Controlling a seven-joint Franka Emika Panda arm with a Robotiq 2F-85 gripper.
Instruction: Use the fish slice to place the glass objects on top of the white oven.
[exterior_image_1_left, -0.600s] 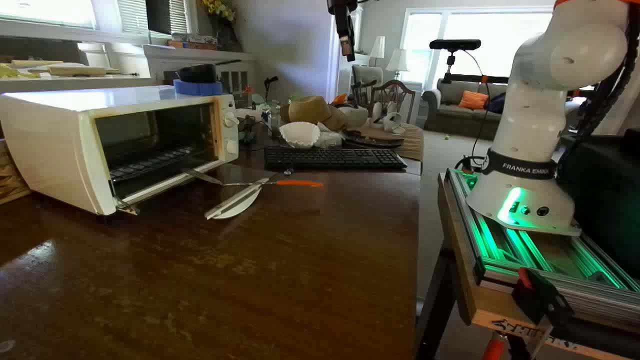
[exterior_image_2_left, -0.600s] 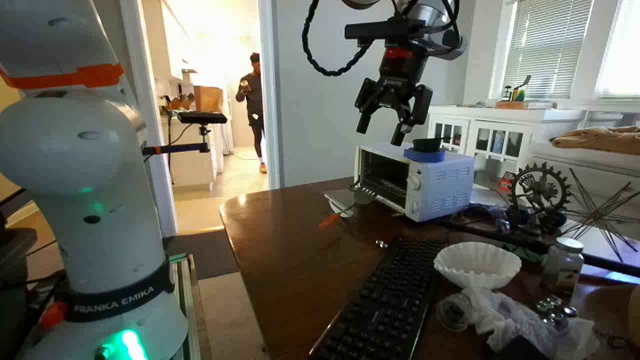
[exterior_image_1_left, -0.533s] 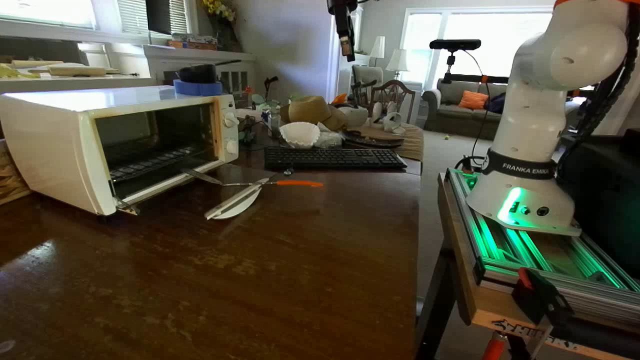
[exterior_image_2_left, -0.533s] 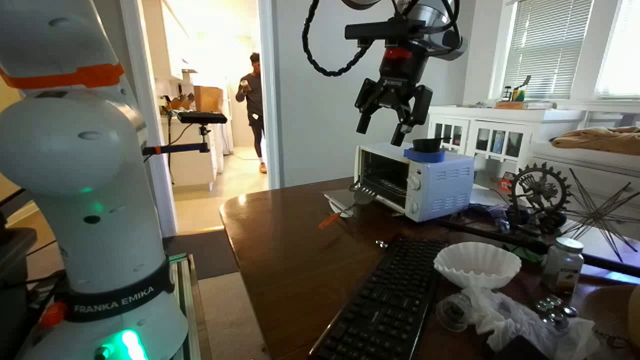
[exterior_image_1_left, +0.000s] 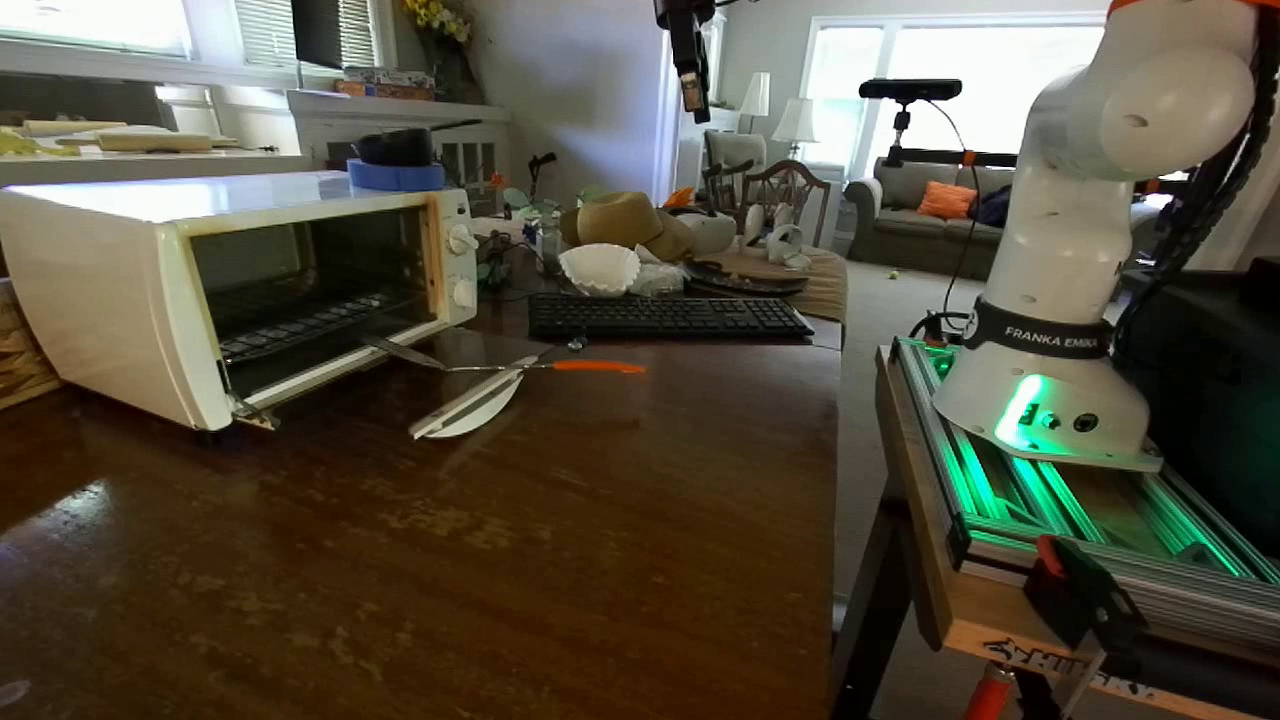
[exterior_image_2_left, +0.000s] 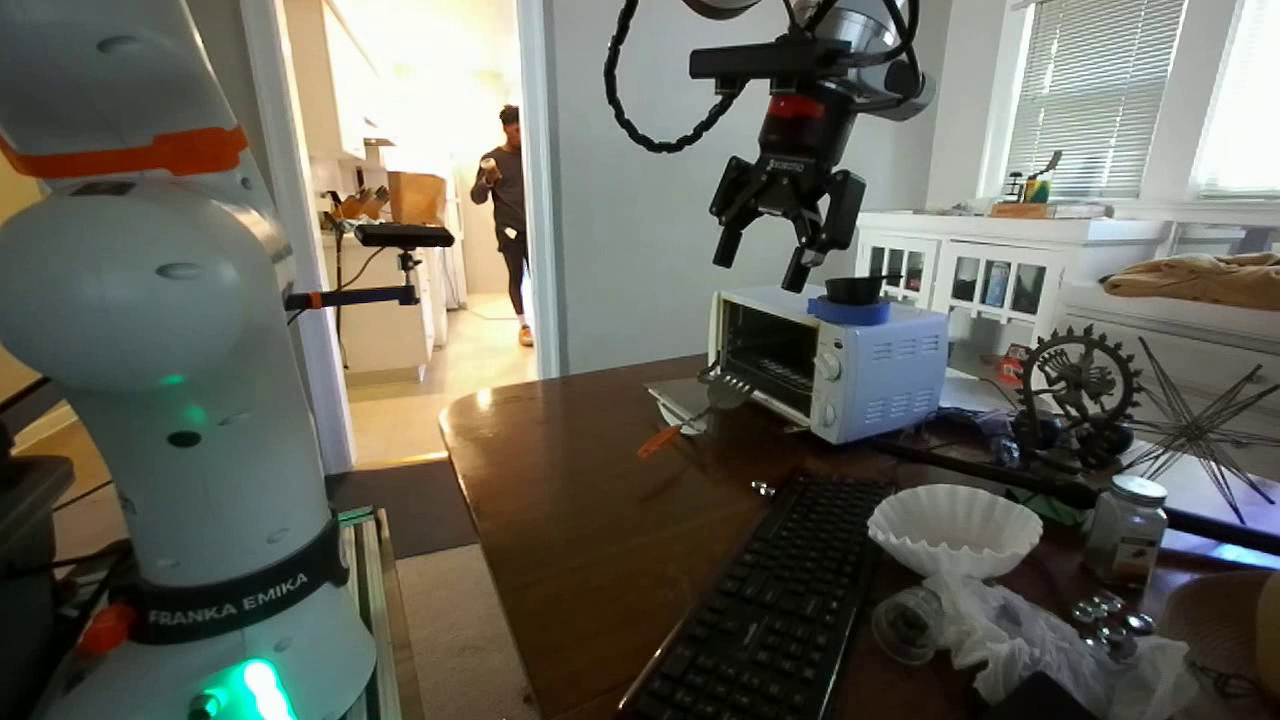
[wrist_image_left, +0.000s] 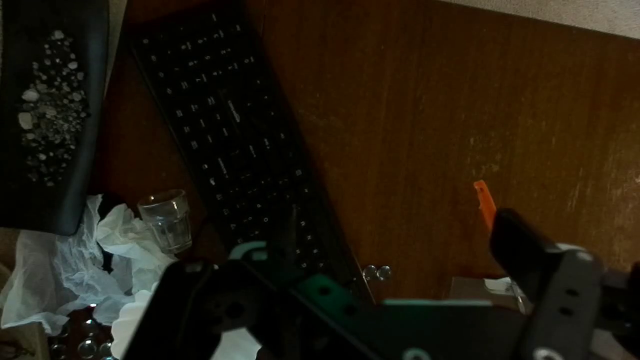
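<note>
The fish slice's orange handle (exterior_image_1_left: 598, 367) (exterior_image_2_left: 660, 441) sticks out over the table; its slotted end (exterior_image_2_left: 728, 392) lies across the oven's apparently lowered door (exterior_image_1_left: 470, 402). The handle also shows in the wrist view (wrist_image_left: 484, 200), partly behind a finger. The white oven (exterior_image_1_left: 100, 290) (exterior_image_2_left: 890, 370) stands at the table's far end. Small clear glass beads (exterior_image_1_left: 577, 343) (exterior_image_2_left: 763, 488) lie beside the keyboard, also in the wrist view (wrist_image_left: 377, 272). More beads (exterior_image_2_left: 1112, 620) lie near white paper. My gripper (exterior_image_2_left: 762, 262) is open and empty, high above the table, touching nothing.
A black pan (exterior_image_1_left: 395, 148) on a blue ring (exterior_image_1_left: 395, 176) stands on the oven top. A black keyboard (exterior_image_2_left: 770, 600), white paper filters (exterior_image_2_left: 955, 530), a drinking glass (wrist_image_left: 167, 220) and a glass jar (exterior_image_2_left: 1130, 530) are on the table. A dark stone-filled tray (wrist_image_left: 55, 115) is beyond the keyboard.
</note>
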